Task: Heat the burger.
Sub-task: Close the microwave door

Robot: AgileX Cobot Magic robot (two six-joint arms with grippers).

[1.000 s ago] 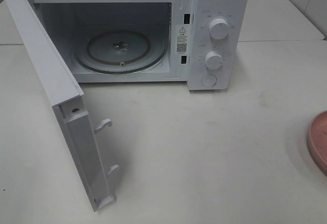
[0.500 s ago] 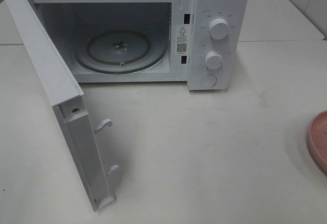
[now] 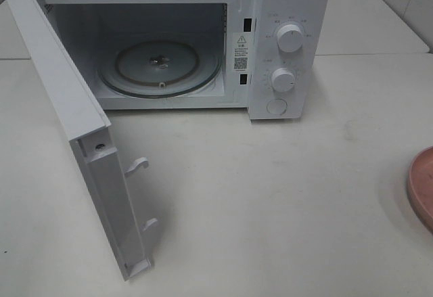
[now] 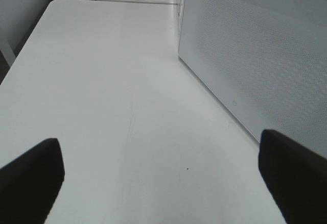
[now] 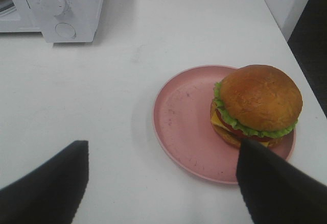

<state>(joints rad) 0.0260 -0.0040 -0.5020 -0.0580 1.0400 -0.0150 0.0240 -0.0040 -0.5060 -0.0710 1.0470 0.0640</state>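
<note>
The burger, with a golden-brown bun, green lettuce, cheese and tomato, sits on the far side of a round pink plate. In the exterior high view only the plate's edge shows at the right border and the burger is out of frame. My right gripper is open above the table, short of the plate, with one dark finger overlapping the plate's rim near the burger. My left gripper is open over bare table beside the microwave's open door. Neither gripper shows in the exterior high view.
A white microwave stands at the back of the white table, its door swung wide toward the front left. Inside lies a glass turntable. Two knobs and a button sit on its right panel. The table's right edge is close to the plate.
</note>
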